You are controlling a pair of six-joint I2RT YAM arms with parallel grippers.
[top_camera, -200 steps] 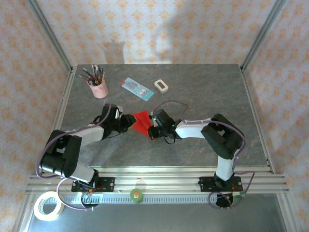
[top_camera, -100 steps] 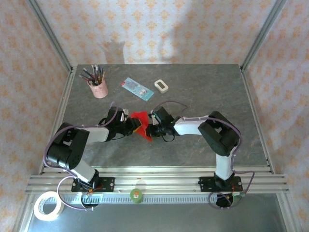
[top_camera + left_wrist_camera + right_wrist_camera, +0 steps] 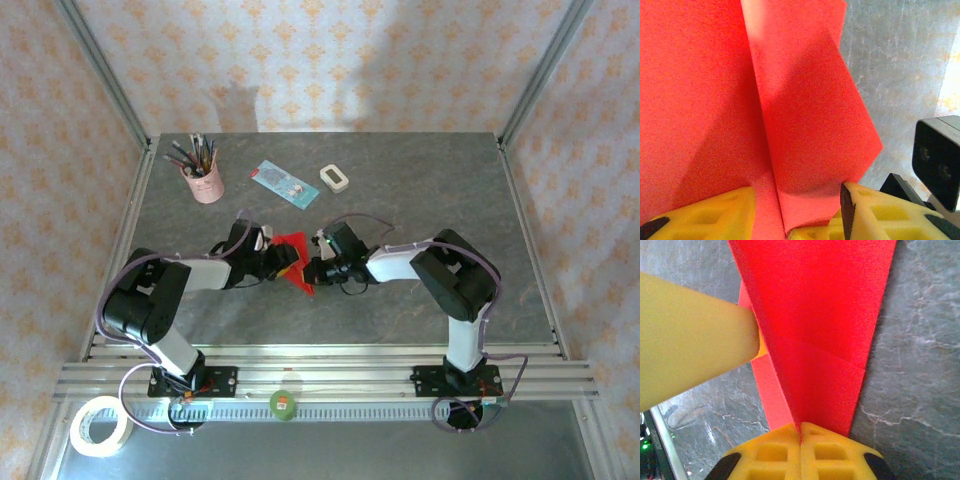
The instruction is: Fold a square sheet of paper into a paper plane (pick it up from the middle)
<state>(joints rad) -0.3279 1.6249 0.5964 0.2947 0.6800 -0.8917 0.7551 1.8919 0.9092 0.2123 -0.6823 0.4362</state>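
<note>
The red sheet of paper [image 3: 294,256] is creased into a tapering, plane-like shape and held just above the table's middle, between both grippers. My right gripper [image 3: 313,268] comes at it from the right. In the right wrist view its yellow fingers [image 3: 775,452] are pressed together on the paper's narrow end [image 3: 815,375], so this gripper [image 3: 800,426] is shut on it. My left gripper [image 3: 277,262] is on the paper's left side. In the left wrist view its jaws stand apart [image 3: 797,192], with a folded flap of the paper [image 3: 805,125] lying loose between them.
At the back left stands a pink cup of pens [image 3: 203,182]. A light blue card [image 3: 285,184] and a small white block [image 3: 334,178] lie behind the grippers. A tape roll [image 3: 100,425] rests off the table, near left.
The left arm has stretched further toward the paper and its jaws have widened. The right gripper has stayed closed on the paper, hardly shifting in the view.
</note>
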